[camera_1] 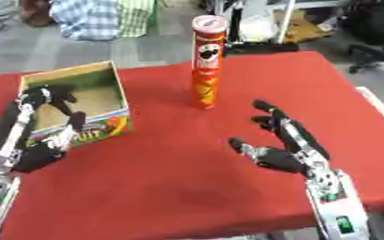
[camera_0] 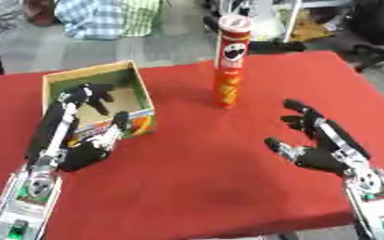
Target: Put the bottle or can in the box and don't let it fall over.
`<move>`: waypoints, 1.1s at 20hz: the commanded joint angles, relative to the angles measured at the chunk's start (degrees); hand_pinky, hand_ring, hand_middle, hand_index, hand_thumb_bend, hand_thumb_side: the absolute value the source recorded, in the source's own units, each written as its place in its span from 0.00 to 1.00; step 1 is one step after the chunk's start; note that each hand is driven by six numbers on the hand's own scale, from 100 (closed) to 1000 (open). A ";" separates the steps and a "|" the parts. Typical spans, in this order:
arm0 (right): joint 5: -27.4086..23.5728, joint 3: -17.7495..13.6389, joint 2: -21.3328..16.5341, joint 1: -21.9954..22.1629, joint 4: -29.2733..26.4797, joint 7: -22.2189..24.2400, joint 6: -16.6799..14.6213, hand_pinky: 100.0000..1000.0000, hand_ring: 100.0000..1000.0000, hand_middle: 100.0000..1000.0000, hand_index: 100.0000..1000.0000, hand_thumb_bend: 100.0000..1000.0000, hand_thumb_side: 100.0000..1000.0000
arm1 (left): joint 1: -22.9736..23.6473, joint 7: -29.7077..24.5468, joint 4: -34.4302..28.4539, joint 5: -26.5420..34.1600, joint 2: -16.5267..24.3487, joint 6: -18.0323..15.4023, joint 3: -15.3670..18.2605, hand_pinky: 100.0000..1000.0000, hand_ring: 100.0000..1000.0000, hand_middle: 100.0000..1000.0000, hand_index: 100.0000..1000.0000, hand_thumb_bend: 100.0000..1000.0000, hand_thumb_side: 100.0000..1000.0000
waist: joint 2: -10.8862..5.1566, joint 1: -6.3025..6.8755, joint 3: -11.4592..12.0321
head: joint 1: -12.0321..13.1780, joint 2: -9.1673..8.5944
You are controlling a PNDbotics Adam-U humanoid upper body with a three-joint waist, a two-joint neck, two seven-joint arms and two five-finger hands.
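Left hand point(camera_0: 84, 152): at the near side of the box point(camera_0: 56, 79), fingers straight and reaching up over the front wall above the opening, thumb in the air clear of the box. Fingers not curled round anything; it hovers over the box without touching it.

Box: open-topped cardboard, green inside walls, brown floor showing, nothing in it. Sits at the left of the red desk point(camera_0: 195, 178), well apart from the can.

Can point(camera_0: 231, 65): tall, narrow crisp tube, red-orange, with a lid on top. Stands upright near the far middle of the desk, untouched, between the box and the right hand but closer to the far edge.

Right hand point(camera_0: 318, 145): near right of the desk, open, fingers spread and pointing toward the can, holding nothing, near the can but clear of it.

Handling, judged: likely light, stiff cardboard wall, smooth printed surface, so somewhat slippery. Tall with a small base, so tips easily. Best taken round the middle or just below, thumb opposite fingers, kept vertical. Taller than the box walls; once set down it could still topple if released tilted.
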 commanded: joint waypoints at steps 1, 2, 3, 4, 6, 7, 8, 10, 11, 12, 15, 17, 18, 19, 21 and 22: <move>-0.16 -0.16 -1.18 -0.41 -0.63 0.16 -0.21 0.92 0.88 0.96 0.97 0.46 0.29 | -0.59 0.05 -0.60 0.33 0.72 0.20 -0.13 0.72 0.45 0.53 0.79 0.21 0.65 | -1.25 0.33 -0.10 | 0.02 -0.13; -0.22 -0.20 -1.22 -0.46 -0.54 0.09 -0.16 0.92 0.88 0.96 0.97 0.46 0.30 | -0.70 0.00 -0.56 0.26 0.75 0.21 -0.15 0.72 0.45 0.53 0.79 0.21 0.66 | -1.24 0.32 -0.16 | -0.08 -0.10; -0.37 -0.22 -1.32 -0.52 -0.40 -0.01 -0.08 0.92 0.88 0.96 0.97 0.46 0.30 | -0.82 -0.08 -0.50 0.13 0.78 0.24 -0.16 0.72 0.45 0.53 0.79 0.21 0.66 | -1.28 0.32 -0.16 | -0.08 -0.01; -0.58 -0.21 -1.45 -0.56 -0.24 -0.12 -0.02 0.92 0.88 0.96 0.97 0.46 0.30 | -0.93 -0.16 -0.40 -0.01 0.78 0.28 -0.14 0.72 0.45 0.53 0.79 0.21 0.66 | -1.34 0.31 -0.16 | -0.06 0.05; -1.05 -0.10 -1.95 -0.74 0.04 -0.29 0.04 0.92 0.88 0.96 0.97 0.46 0.30 | -1.20 -0.18 -0.16 -0.23 0.72 0.42 -0.03 0.72 0.45 0.53 0.79 0.21 0.66 | -1.41 0.32 -0.07 | -0.14 -0.20; -1.37 -0.01 -2.39 -0.92 0.19 -0.36 0.05 0.92 0.88 0.96 0.97 0.46 0.30 | -1.42 -0.14 0.03 -0.33 0.70 0.53 0.06 0.72 0.45 0.53 0.79 0.21 0.66 | -1.42 0.33 -0.01 | -0.16 -0.24; -1.83 0.14 -3.01 -1.20 0.45 -0.41 0.05 0.92 0.88 0.96 0.97 0.46 0.30 | -1.71 -0.11 0.31 -0.44 0.72 0.70 0.17 0.72 0.45 0.53 0.79 0.22 0.66 | -1.43 0.33 0.03 | -0.11 -0.13; -2.84 0.43 -4.33 -1.78 1.24 -0.55 0.12 0.92 0.87 0.95 0.97 0.46 0.29 | -2.37 -0.27 1.19 -0.37 0.79 1.15 0.36 0.72 0.45 0.53 0.78 0.22 0.67 | -1.44 0.31 0.07 | -0.12 -0.04; -3.55 0.61 -4.99 -2.12 1.88 -0.70 0.29 0.92 0.87 0.95 0.97 0.46 0.30 | -2.85 -0.49 1.83 -0.22 0.82 1.44 0.48 0.72 0.45 0.53 0.78 0.22 0.67 | -1.44 0.29 0.12 | -0.17 -0.04; -4.53 0.80 -5.68 -2.56 2.65 -0.86 0.48 0.92 0.87 0.95 0.97 0.46 0.30 | -3.41 -0.73 2.55 -0.01 0.84 1.74 0.64 0.72 0.45 0.53 0.78 0.22 0.67 | -1.45 0.28 0.18 | -0.19 -0.05; -6.97 1.15 -7.72 -4.15 4.82 -1.47 0.61 0.92 0.87 0.95 0.97 0.47 0.30 | -5.12 -1.46 4.82 0.75 0.76 2.30 1.30 0.72 0.45 0.53 0.79 0.22 0.68 | -1.47 0.26 0.38 | -0.28 -0.05; -8.20 1.30 -8.99 -5.22 6.32 -1.82 0.47 0.92 0.87 0.95 0.97 0.47 0.30 | -6.34 -1.68 6.32 0.93 0.75 2.35 1.78 0.72 0.45 0.53 0.79 0.22 0.68 | -1.46 0.27 0.53 | -0.33 -0.05; -8.77 1.38 -9.61 -5.77 7.10 -2.00 0.40 0.92 0.87 0.95 0.97 0.47 0.30 | -6.99 -1.67 7.10 0.92 0.79 2.33 2.01 0.72 0.45 0.53 0.78 0.22 0.68 | -1.45 0.29 0.60 | -0.34 -0.04; -9.37 1.44 -10.17 -6.30 7.87 -2.22 0.26 0.92 0.87 0.95 0.97 0.48 0.31 | -7.60 -1.61 7.87 0.87 0.83 2.26 2.22 0.72 0.45 0.53 0.78 0.21 0.68 | -1.44 0.29 0.65 | -0.37 -0.03; -10.67 1.65 -11.36 -7.45 9.60 -2.73 -0.15 0.92 0.87 0.95 0.96 0.48 0.31 | -8.89 -1.43 9.53 0.60 0.86 2.13 2.69 0.72 0.45 0.53 0.78 0.21 0.68 | -1.42 0.30 0.74 | -0.49 0.01; -11.33 1.80 -12.03 -8.08 10.58 -2.97 -0.47 0.92 0.87 0.95 0.96 0.49 0.31 | -9.58 -1.33 10.40 0.22 0.87 2.02 2.97 0.72 0.45 0.53 0.78 0.21 0.68 | -1.40 0.30 0.78 | -0.55 0.01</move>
